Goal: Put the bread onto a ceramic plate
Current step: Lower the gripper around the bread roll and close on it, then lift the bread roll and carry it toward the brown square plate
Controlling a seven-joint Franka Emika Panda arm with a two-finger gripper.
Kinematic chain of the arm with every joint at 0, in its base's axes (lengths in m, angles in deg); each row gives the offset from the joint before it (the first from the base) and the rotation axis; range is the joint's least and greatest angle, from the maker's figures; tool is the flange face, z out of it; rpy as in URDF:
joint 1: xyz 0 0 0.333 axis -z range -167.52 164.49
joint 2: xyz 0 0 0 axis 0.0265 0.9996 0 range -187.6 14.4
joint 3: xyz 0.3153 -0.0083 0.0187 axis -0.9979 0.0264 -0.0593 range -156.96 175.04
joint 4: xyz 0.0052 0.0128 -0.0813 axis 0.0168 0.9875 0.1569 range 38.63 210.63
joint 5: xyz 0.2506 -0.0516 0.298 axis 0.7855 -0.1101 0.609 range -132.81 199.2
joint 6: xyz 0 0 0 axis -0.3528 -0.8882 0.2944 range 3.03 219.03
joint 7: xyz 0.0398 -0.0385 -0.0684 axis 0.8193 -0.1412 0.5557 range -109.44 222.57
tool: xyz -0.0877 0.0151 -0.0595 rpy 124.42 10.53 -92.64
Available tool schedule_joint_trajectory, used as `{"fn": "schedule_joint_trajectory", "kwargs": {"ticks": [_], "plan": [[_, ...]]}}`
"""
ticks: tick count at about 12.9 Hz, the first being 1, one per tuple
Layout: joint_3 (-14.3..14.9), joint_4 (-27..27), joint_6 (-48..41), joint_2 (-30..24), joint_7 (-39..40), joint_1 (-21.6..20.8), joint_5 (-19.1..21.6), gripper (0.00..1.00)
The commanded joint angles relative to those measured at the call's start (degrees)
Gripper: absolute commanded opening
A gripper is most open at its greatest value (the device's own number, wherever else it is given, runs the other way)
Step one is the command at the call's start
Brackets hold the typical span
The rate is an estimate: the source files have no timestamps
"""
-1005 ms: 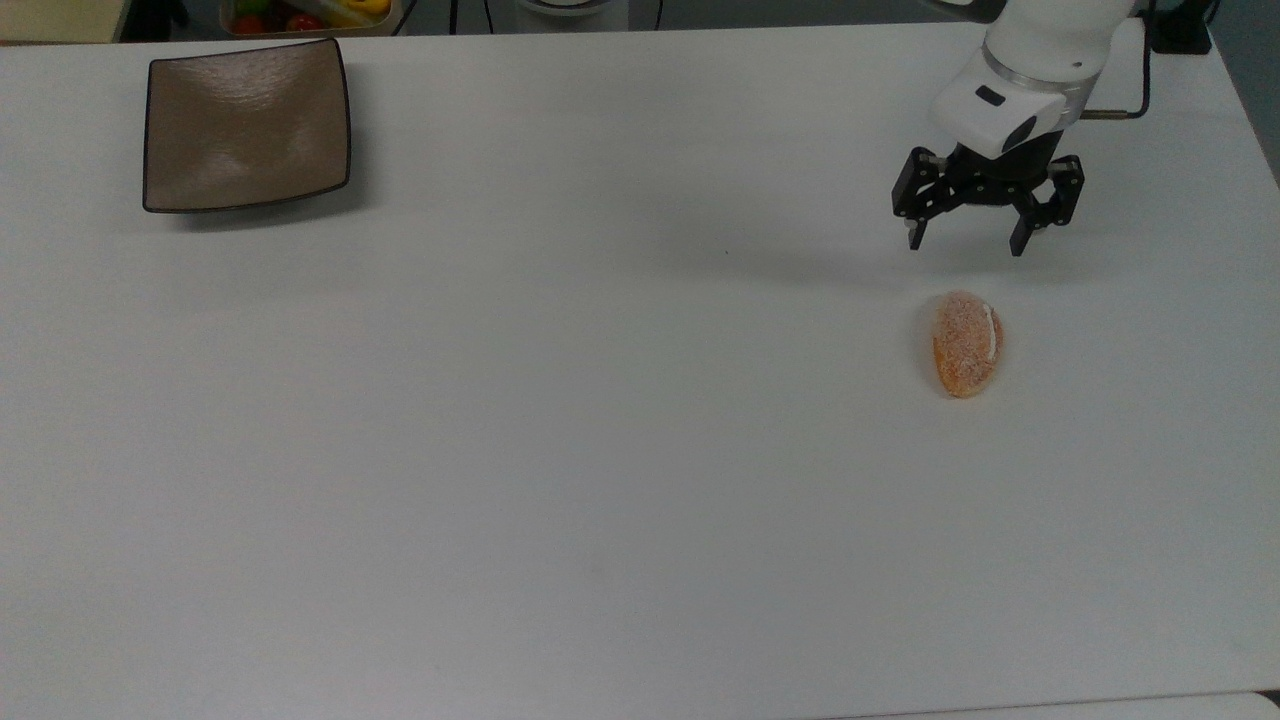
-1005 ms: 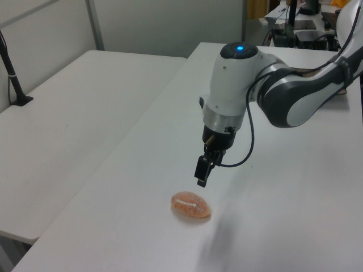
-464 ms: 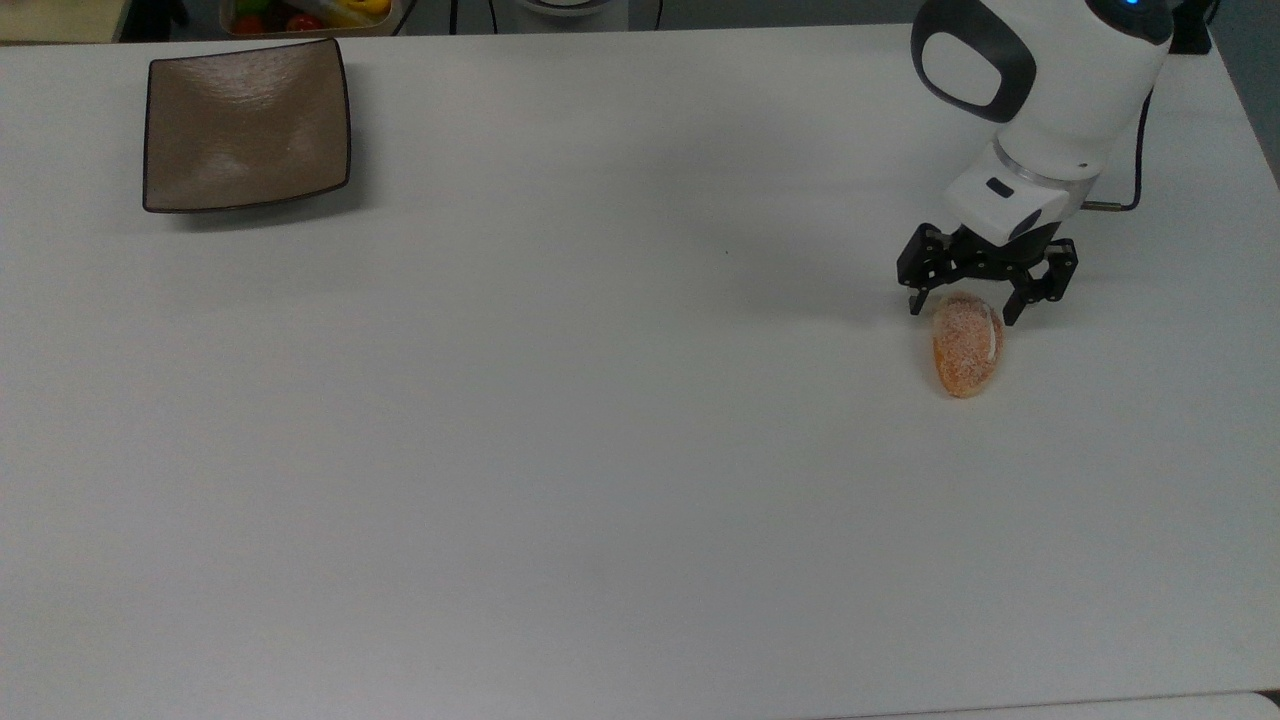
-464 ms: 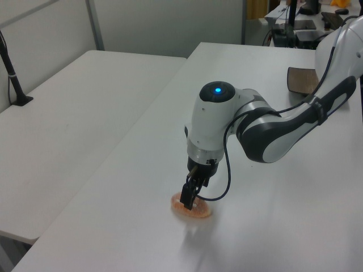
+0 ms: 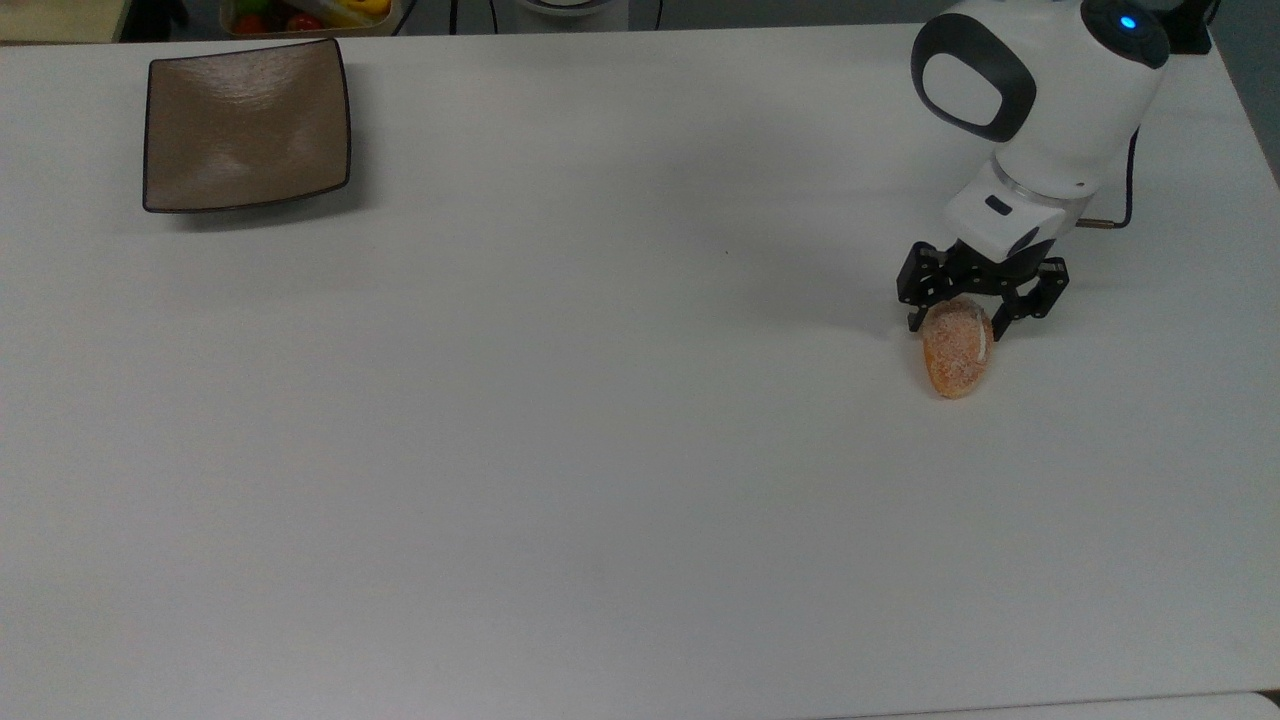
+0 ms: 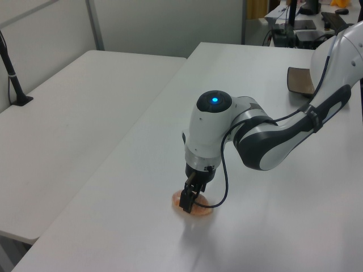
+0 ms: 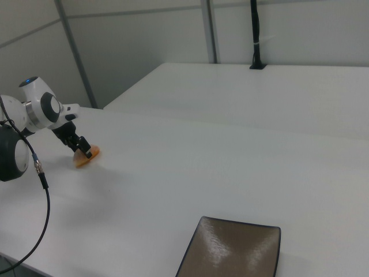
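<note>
white table point(image 5: 600, 450), long and bare over most of its top, with a second white table beyond it in the left view. our listing:

- bread point(image 5: 957, 358): small oval orange-brown bun, pale sugary crust, lying on the table at about 3 o'clock in the top view.
- gripper point(image 5: 968, 322): black two-finger unit on the white arm point(image 5: 1040, 110), down at the bun's 12 o'clock end; its fingers stand one on each side of that end and do not yet press on the crust. we judge them just starting to close on the bread.
- ceramic plate point(image 5: 160, 190): square, glossy taupe, dark rim, at about 10 o'clock in the top view, well apart from the bun, nothing on it.
- container of colourful fruit point(image 5: 300, 12): just beyond the plate's far edge.

step in hand, by our judgement: the grasp. next move calls for a straight lift, then a long carry across the table toward 10 o'clock and a low release over the plate's middle. the hold will sit on one end, so we expect the bun may droop.
</note>
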State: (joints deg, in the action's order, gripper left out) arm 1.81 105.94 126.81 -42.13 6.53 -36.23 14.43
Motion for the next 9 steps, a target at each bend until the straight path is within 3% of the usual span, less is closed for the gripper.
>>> {"fn": "schedule_joint_trajectory", "kwargs": {"ticks": [1,4,7,9], "plan": [[0.7,-1.2,0.3,0.5,-1.8,-0.8,-1.2,0.32],[0.5,0.6,0.4,-2.8,-1.7,0.3,-2.2,0.32],[0.7,5.8,-0.3,-10.1,-1.2,3.2,-3.1,0.33],[1.2,16.1,-0.2,-18.6,6.0,7.0,-2.7,0.33]]}}
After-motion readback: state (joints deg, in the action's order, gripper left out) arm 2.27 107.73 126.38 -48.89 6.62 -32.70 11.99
